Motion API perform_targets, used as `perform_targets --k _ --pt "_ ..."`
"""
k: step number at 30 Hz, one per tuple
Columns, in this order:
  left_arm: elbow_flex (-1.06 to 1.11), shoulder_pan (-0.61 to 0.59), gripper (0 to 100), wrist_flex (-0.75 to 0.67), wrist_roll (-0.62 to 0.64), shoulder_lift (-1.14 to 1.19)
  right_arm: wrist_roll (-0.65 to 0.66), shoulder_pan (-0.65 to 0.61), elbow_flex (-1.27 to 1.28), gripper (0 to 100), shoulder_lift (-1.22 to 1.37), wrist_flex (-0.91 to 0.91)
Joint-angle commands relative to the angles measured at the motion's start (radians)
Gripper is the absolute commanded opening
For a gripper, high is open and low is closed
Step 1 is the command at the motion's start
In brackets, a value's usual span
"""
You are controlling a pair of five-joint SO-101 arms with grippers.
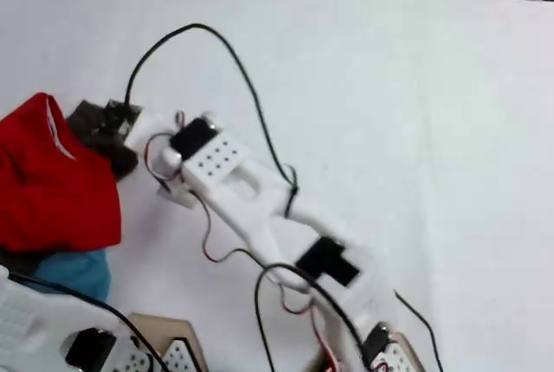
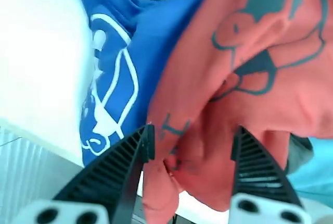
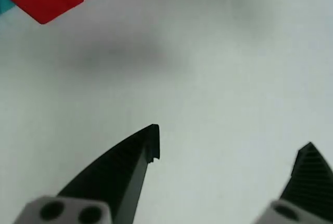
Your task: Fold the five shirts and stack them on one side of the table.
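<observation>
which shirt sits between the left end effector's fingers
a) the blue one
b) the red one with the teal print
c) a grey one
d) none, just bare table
b: the red shirt with the teal print bunches inside the open left end effector, with the blue shirt beside it.

One bench [image 1: 415, 86] carries two arms [image 1: 251, 203] with two tools, a left tool [image 2: 193, 133] and a right tool [image 3: 231, 139]. Four shirts show: one red shirt [image 2: 250, 78], one blue shirt [image 2: 130, 41], one turquoise shirt [image 2: 322, 172], one dark grey shirt.

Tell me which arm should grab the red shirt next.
Left. The left gripper is open right over the orange-red shirt with teal print, a fold between its fingers. The right gripper is open above bare white table, the shirt farther off.
</observation>
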Motion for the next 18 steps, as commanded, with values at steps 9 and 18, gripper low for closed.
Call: perform_targets --k 9,18 --pt "0.364 0.252 17 -0.069 0.032 -0.005 0.041 0.019 -0.121 40.5 -0.005 0.159" --pt "0.401 0.420 8 -0.133 0.098 -0.008 0.081 0.251 -0.120 40.5 -0.133 0.248"
